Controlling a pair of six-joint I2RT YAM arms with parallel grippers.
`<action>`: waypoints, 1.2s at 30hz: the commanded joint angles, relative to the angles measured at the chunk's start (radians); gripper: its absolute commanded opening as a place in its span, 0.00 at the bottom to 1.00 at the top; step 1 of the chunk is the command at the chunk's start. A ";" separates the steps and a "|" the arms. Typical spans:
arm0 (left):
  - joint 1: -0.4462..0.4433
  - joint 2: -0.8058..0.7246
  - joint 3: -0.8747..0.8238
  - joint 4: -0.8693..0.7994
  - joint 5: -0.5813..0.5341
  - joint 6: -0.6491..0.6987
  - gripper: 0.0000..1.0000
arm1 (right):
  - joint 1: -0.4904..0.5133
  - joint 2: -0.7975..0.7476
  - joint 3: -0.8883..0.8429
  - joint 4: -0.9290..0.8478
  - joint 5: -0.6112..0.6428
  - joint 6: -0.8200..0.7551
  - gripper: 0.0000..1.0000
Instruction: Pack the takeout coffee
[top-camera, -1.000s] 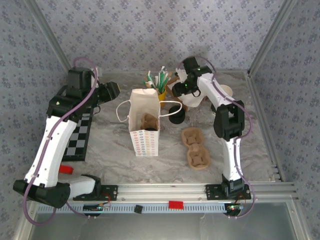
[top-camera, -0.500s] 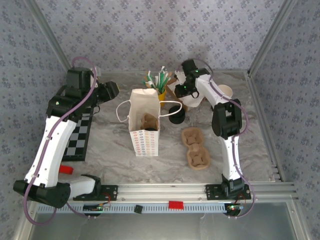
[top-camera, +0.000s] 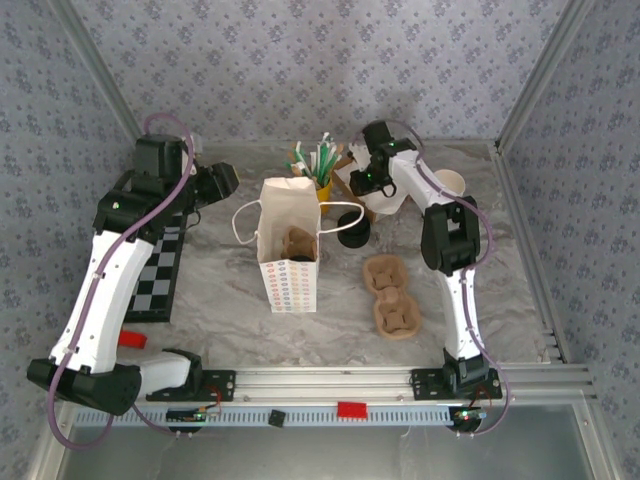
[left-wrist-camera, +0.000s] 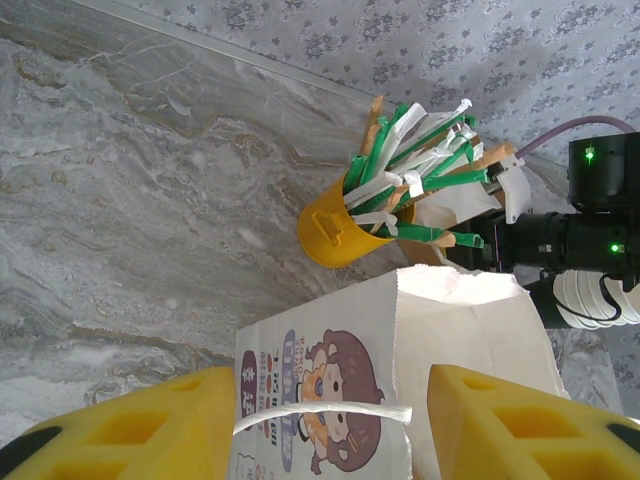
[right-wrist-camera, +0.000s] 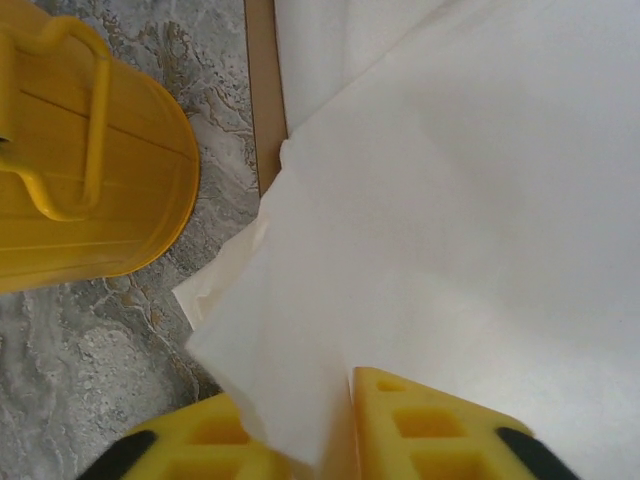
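Pinching an edge of the white napkin (right-wrist-camera: 450, 200), the right gripper (right-wrist-camera: 300, 445) sits at 3 o'clock of the yellow cup (right-wrist-camera: 90, 170) (green-and-white stirrers (left-wrist-camera: 420, 150) inside). Left gripper (left-wrist-camera: 330, 430): fingers spread, holding nothing, at 10 o'clock of the paper bag (top-camera: 288, 250), which stands upright mid-table. One two-cup pulp carrier lies at its 4 o'clock.

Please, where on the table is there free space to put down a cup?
Free: the table between the checkered board and the paper bag, and the strip in front of the bag. Crowded: the back, around the yellow cup and napkins.
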 joint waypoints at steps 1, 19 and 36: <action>0.007 0.001 0.011 0.017 0.008 -0.014 0.53 | -0.002 -0.016 0.026 -0.005 -0.009 -0.007 0.17; -0.018 0.045 0.223 -0.076 0.048 0.020 0.60 | -0.085 -0.428 -0.095 0.032 -0.075 0.239 0.00; -0.556 0.284 0.548 -0.084 -0.175 0.194 0.84 | -0.163 -0.856 -0.145 0.018 -0.191 0.785 0.00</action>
